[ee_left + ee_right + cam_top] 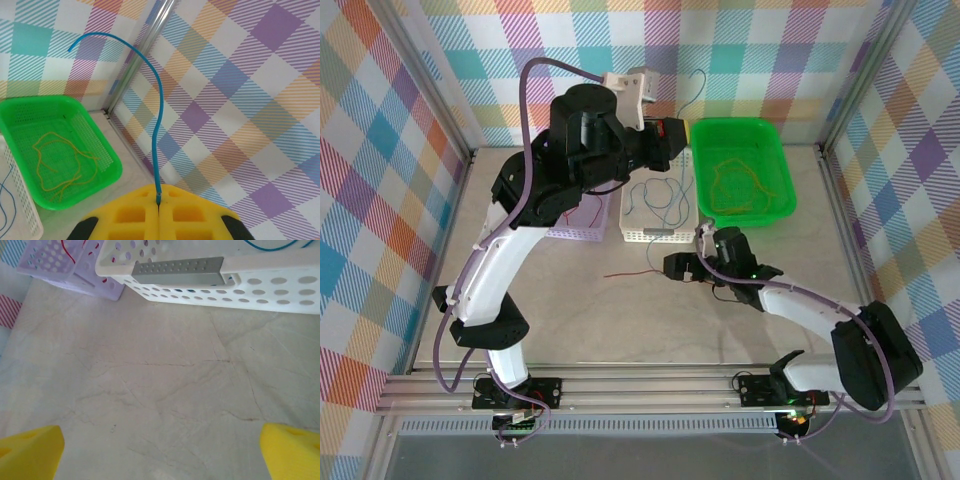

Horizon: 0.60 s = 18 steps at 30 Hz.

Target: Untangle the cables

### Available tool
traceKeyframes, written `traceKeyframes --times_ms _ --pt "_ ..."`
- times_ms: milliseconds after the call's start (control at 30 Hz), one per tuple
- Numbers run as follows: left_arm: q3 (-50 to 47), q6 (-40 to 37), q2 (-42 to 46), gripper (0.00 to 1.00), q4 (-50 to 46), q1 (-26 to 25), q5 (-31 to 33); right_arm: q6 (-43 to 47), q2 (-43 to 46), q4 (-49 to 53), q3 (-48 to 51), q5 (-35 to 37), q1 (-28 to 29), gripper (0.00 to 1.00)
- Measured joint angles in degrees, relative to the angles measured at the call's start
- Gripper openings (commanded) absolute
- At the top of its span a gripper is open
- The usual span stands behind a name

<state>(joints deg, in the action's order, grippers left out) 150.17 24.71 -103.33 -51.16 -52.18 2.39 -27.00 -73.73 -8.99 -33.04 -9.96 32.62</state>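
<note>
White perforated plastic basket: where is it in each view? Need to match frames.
Top external: white perforated plastic basket at centre, left of the green plastic basket.
Left wrist: basket at the bottom-left edge, beside the green one.
Right wrist: basket along the top edge.
Shared landmark: thin blue wire lying inside it.

No text, label, brand or number can be read anywhere here.

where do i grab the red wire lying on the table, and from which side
Pinch the red wire near its middle, coming straight down from above and closing across its line: it lies flat and nearly straight on the table, so no side offers an edge.
</note>
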Motion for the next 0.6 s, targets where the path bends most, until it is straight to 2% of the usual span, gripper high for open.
traceKeyframes --times_ms 200,433,600 --pt "0.0 0.0 0.2 0.00 0.4 0.0 0.3 2.0 -4.1 -7.2 4.2 3.4 3.3 1.00" --pt "0.0 -0.7 0.7 0.00 1.0 0.2 2.4 1.3 -11.3 -9.5 4.4 7.5 5.4 0.99" --pt "0.0 -3.0 0.7 0.00 1.9 1.7 4.1 0.9 -7.3 -9.1 5.4 10.5 5.6 1.00"
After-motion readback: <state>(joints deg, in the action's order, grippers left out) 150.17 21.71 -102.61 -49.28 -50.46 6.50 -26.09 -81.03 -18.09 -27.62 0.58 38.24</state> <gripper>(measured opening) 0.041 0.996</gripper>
